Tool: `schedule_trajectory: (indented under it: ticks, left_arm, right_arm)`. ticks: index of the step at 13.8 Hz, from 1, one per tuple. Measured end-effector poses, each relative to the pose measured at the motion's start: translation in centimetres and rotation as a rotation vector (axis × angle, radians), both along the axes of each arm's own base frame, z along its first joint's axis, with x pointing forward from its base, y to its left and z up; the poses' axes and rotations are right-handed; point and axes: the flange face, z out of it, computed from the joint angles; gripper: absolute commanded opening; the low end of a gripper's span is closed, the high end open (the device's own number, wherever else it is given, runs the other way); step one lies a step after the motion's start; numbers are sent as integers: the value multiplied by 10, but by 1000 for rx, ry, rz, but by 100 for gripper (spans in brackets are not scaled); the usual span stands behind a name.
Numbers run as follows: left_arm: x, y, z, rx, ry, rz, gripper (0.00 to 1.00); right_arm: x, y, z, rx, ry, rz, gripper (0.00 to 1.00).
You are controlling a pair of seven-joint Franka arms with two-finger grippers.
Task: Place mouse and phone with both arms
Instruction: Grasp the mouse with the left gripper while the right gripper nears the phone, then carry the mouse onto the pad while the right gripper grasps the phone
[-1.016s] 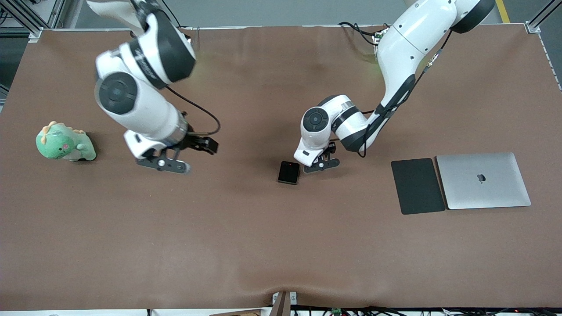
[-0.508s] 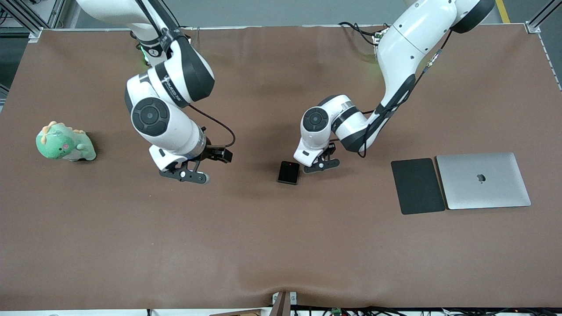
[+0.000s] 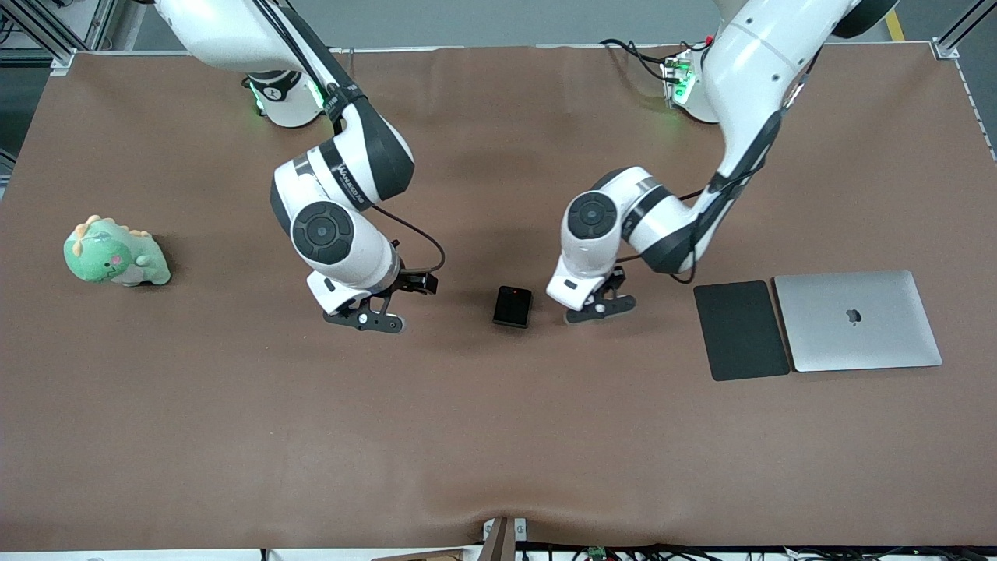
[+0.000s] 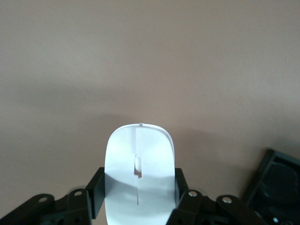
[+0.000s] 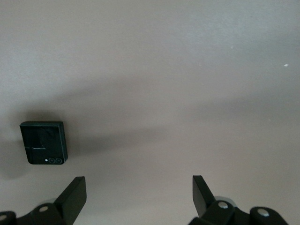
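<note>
My left gripper (image 3: 598, 309) is shut on the white oval mouse (image 4: 139, 159), over the table between the black phone (image 3: 512, 306) and the dark pad (image 3: 740, 330). The front view hides the mouse under the left wrist. In the left wrist view the gripper (image 4: 139, 185) clamps the mouse's sides, and a corner of the phone (image 4: 276, 187) shows at the edge. My right gripper (image 3: 366, 320) is open and empty, over bare table beside the phone toward the right arm's end. In the right wrist view the right gripper (image 5: 139, 190) has its fingers wide apart, and the phone (image 5: 44, 142) lies flat off to one side.
A matte dark-grey pad and a shut silver laptop (image 3: 857, 321) lie side by side toward the left arm's end. A green plush dinosaur (image 3: 115, 253) sits toward the right arm's end. The brown mat (image 3: 498, 436) covers the table.
My right arm has swung in from its end of the table toward the phone. My left gripper has carried the mouse away from the phone toward the dark pad.
</note>
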Motion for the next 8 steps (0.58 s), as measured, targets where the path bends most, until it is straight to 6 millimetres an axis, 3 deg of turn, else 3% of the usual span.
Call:
schedule_trajectory:
  ticks: [4, 8]
  left_arm:
    - [37, 76, 36, 45, -4, 24, 56]
    - [77, 184, 45, 56, 32, -52, 56]
  right_arm:
    - [-11, 42, -38, 13, -34, 3, 100]
    - [-30, 97, -84, 41, -84, -17, 100]
